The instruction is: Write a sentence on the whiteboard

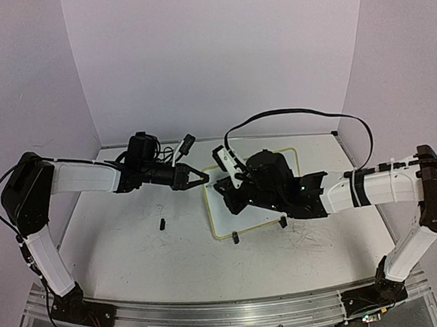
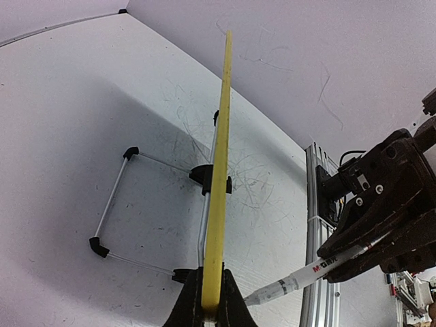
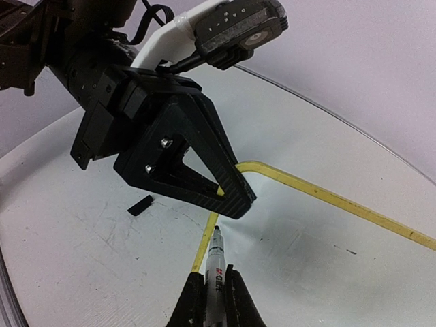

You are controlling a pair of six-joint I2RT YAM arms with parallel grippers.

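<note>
At centre of table (image 1: 134, 246), whiteboard (image 1: 224, 220) being pinched at left rim by left gripper (image 1: 204, 177). In right gripper (image 3: 214, 279), marker (image 3: 216, 253) being clamped, tip being pointed at rim corner just beside left gripper.

White arms (image 1: 83, 176), black joints (image 1: 28, 192), cables (image 1: 298, 112)
</note>
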